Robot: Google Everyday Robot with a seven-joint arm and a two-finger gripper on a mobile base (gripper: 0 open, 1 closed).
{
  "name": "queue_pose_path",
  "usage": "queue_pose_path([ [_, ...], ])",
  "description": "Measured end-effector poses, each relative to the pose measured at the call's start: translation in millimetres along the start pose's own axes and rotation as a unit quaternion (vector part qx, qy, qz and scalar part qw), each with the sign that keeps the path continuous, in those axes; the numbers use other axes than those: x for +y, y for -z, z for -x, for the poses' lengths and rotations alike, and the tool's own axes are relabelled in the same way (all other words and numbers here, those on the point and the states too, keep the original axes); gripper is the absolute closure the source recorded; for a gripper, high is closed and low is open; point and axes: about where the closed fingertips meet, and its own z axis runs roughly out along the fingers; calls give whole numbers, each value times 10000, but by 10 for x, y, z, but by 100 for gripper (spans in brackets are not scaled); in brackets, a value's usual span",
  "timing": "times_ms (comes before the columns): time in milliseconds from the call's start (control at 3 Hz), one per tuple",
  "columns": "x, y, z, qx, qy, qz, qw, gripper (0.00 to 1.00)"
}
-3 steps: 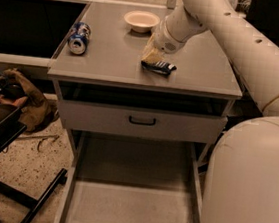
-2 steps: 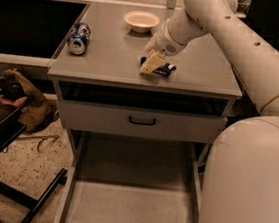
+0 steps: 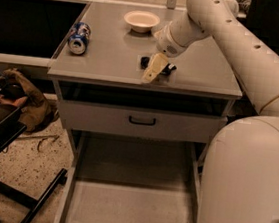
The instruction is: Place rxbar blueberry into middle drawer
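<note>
Drawer: open, standing out below the cabinet front, low walls at left and right, flat grey floor in view; bar outside it.
Drawer front: above the open drawer, with a black handle at mid-width and a dark gap between it and the top.
Bowl: pale, upright, near the back edge of the top, a little left of mid-width; only its own pale inner surface visible.
Can: blue, lying on its side by the left edge of the top, well apart from the bar.
Bar: at the top's front edge, about mid-width; resting on the surface.
Bar axis: long axis roughly parallel to the front edge, right end slightly nearer that edge; dark ends showing on either side of the gripper, middle hidden.
Gripper: directly over the bar's middle, angled down toward the front edge.
Grip state: open or closed on the bar, cannot tell.
Arm: reaching in over the top's back right corner.
</note>
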Motion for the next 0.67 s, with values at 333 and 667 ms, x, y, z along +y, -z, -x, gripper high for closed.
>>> queue_pose_path([
  [333,0,0,0,0,0,0,10000,19],
  [667,0,-1,0,0,0,1,10000,42],
])
